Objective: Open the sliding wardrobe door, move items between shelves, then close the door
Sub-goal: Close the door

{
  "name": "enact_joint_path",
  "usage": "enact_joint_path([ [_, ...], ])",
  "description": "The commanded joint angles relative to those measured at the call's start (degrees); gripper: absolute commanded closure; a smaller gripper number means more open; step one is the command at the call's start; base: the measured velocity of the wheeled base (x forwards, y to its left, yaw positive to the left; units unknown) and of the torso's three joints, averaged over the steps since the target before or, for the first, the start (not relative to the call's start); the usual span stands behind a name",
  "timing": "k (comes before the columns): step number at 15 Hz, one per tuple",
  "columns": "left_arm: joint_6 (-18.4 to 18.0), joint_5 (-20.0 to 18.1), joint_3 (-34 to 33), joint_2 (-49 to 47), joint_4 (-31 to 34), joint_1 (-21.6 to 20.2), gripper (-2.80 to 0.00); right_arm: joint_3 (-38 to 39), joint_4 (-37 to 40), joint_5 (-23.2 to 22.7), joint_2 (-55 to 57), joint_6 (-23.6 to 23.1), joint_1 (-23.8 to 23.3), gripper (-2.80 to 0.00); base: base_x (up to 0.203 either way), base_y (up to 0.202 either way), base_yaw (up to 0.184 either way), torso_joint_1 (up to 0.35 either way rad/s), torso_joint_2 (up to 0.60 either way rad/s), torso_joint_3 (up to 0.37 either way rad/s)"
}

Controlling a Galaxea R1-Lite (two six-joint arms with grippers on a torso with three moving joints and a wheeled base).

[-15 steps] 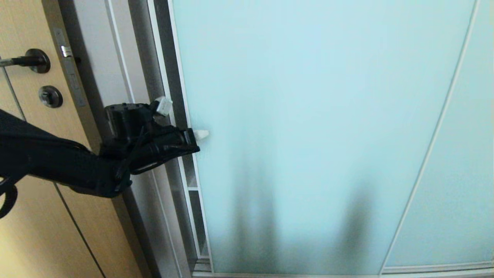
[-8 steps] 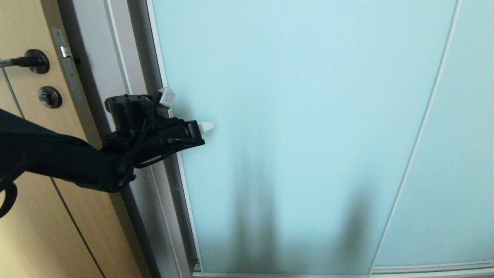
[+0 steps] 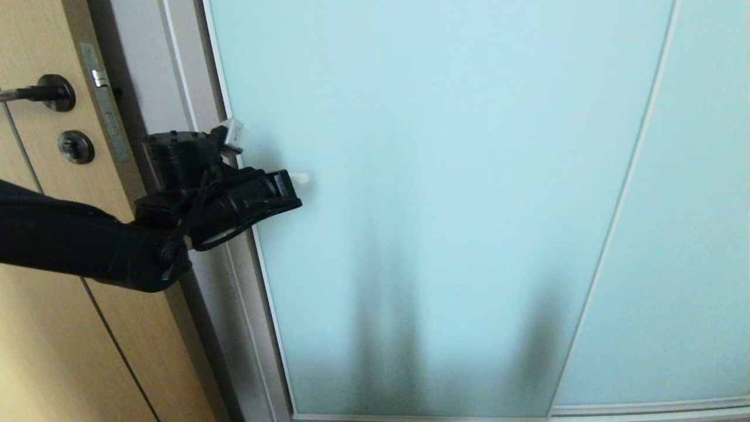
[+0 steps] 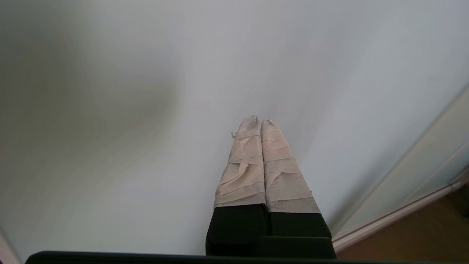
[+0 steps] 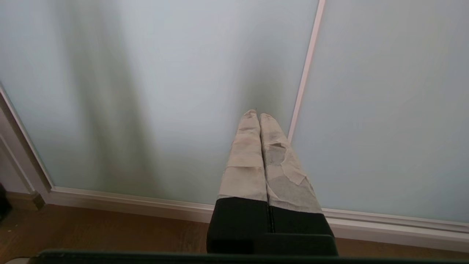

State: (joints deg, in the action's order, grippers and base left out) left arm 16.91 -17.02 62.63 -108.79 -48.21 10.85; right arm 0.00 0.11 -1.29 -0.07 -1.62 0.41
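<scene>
The sliding wardrobe door (image 3: 439,176) is a frosted pale blue-green glass panel that fills most of the head view. Its thin light left edge sits against the grey wardrobe frame (image 3: 193,88). My left gripper (image 3: 302,177) is shut, and its taped fingertips (image 4: 253,123) press on the glass near that left edge, holding nothing. The panel (image 4: 146,110) fills the left wrist view. My right gripper (image 5: 256,114) is shut and empty, parked low and pointing at the bottom of the glass (image 5: 165,91). The shelves and the items are hidden behind the door.
A second frosted panel (image 3: 691,234) lies to the right behind a thin frame strip. On the left stands a light wood door (image 3: 41,322) with a dark lever handle (image 3: 35,92). The bottom track (image 5: 110,203) meets a brown wood floor (image 5: 91,227).
The glass door has slid left and covered the dark gap and shelf edges that showed at its left side. My left gripper went left and slightly up with it.
</scene>
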Motion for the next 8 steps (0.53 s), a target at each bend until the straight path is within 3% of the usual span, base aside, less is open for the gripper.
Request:
enact_joint_path([
  [1, -0.4, 1.5, -2.0, 8.3, 0.8, -0.2, 0.0, 0.0, 0.0, 0.0, -0.1, 0.0, 0.0, 0.0, 0.0, 0.0, 0.0, 0.0, 0.0, 0.0],
  [4, -3.4, 7.0, -5.4, 18.4, 6.4, -0.3, 0.0, 0.0, 0.0, 0.0, -0.1, 0.0, 0.0, 0.0, 0.0, 0.0, 0.0, 0.0, 0.0, 0.0],
  [6, -7.4, 16.5, -8.8, 22.4, 9.8, -0.3, 0.0, 0.0, 0.0, -0.1, -0.1, 0.0, 0.0, 0.0, 0.0, 0.0, 0.0, 0.0, 0.0, 0.0],
  [7, -11.4, 20.7, -10.6, 24.4, 10.1, -0.4, 0.0, 0.0, 0.0, 0.0, -0.1, 0.0, 0.0, 0.0, 0.0, 0.0, 0.0, 0.0, 0.0, 0.0],
  [8, -13.4, 23.3, -12.1, 26.6, 10.2, -0.6, 0.0, 0.1, 0.0, 0.0, -0.1, 0.0, 0.1, 0.0, 0.0, 0.0, 0.0, 0.0, 0.0, 0.0],
])
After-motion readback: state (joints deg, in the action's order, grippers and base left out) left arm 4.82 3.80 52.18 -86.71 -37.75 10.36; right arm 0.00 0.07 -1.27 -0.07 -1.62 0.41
